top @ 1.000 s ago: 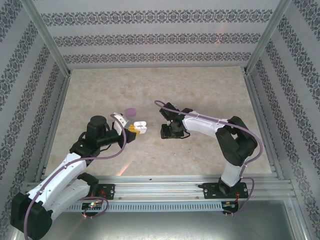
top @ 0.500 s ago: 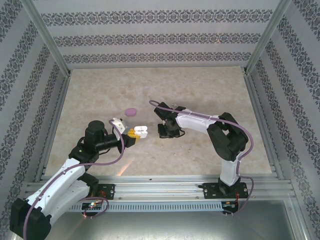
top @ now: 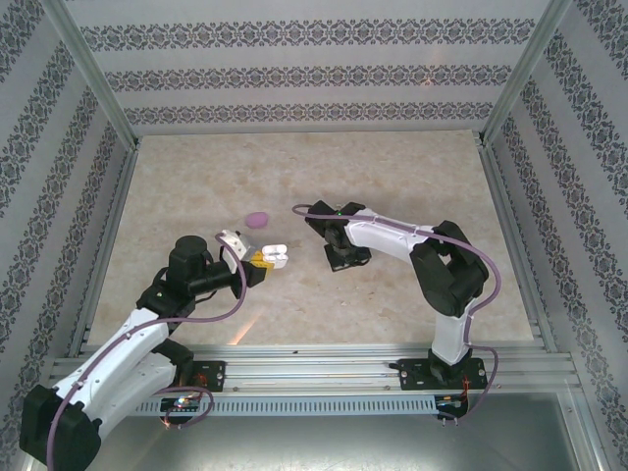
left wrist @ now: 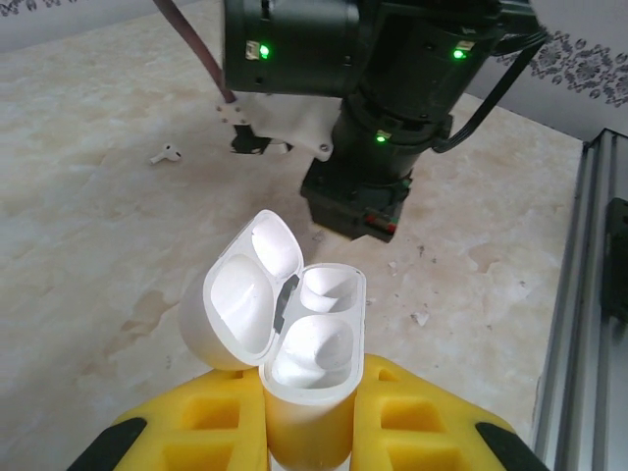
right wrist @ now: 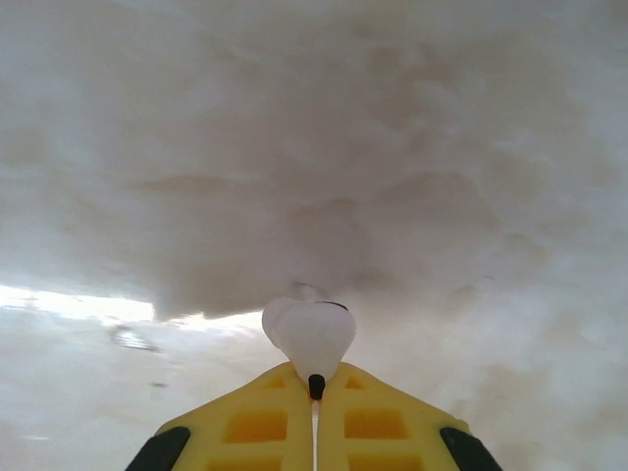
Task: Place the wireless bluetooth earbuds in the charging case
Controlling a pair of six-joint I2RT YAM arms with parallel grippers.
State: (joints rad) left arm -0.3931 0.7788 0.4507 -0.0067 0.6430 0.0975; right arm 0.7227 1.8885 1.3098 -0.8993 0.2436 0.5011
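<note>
Worktop [top: 392, 177] of pale marble lay under both arms. The left gripper [left wrist: 309, 392] was clamped on the white charging case [left wrist: 309, 343], held upright with its lid flipped open. The right gripper [right wrist: 314, 381], near the case but apart from it, pointed down close over the worktop, its fingers together on a white earbud [right wrist: 312, 334] that stuck out past their tips. A purple case [top: 256, 219] lay just beyond the left gripper, and a second earbud [left wrist: 169, 154] lay loose on the worktop.

Lab cell: aluminium frame [top: 314, 365], wallpapered walls [top: 314, 69]
</note>
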